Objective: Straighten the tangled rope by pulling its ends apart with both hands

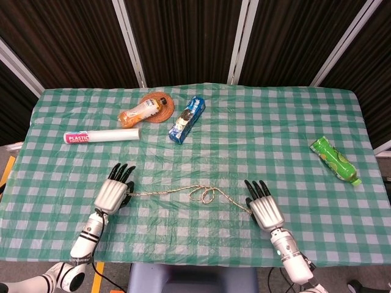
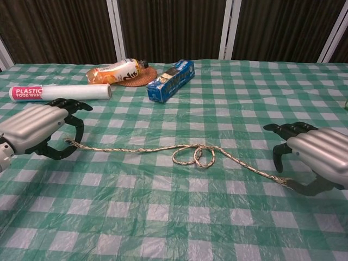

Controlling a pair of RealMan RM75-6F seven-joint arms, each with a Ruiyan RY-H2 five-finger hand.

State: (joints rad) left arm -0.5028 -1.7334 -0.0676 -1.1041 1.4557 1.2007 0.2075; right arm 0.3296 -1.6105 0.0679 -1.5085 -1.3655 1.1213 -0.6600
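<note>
A thin tan rope [image 1: 204, 194] lies across the green checked tablecloth [image 1: 244, 140] with a small tangled loop [image 2: 196, 155] near its middle. My left hand [image 1: 113, 192] pinches the rope's left end between thumb and curled fingers, seen close in the chest view [image 2: 38, 130]. My right hand [image 1: 263, 207] is arched over the frayed right end [image 2: 285, 182]. Its fingers [image 2: 278, 157] and thumb are apart, with the rope end lying on the cloth between them. In the head view the right hand hides that end.
At the back left lie a white plastic-wrap roll [image 1: 101, 135], an orange bottle [image 1: 139, 112] on a round coaster [image 1: 160, 105], and a blue box [image 1: 186, 119]. A green bottle [image 1: 333, 160] lies at the right edge. The table's front edge is just behind both hands.
</note>
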